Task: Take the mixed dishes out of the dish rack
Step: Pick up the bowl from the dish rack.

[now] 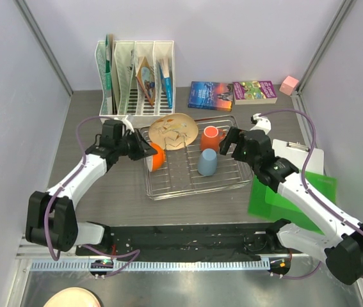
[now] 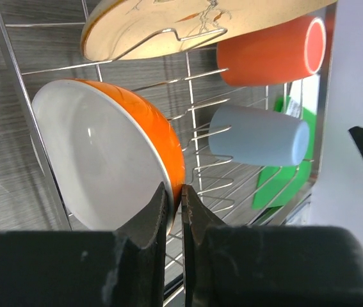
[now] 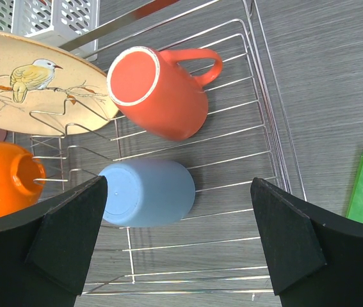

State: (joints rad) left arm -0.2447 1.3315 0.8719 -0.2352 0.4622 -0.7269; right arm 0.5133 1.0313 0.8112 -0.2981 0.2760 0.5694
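Jaws of the left gripper (image 2: 173, 192) are clamped on the rim of the small orange bowl (image 2: 104, 153), which leans at the left end of the dish rack (image 1: 187, 182), mid-frame in the top view. Just right of the orange mug (image 3: 168, 96), the right gripper (image 3: 180, 192) hangs spread wide.

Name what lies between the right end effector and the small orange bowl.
Between the small orange bowl and the right end effector sit the grey-blue cup and, beside it, the orange mug, on the dish rack; the top view shows it.
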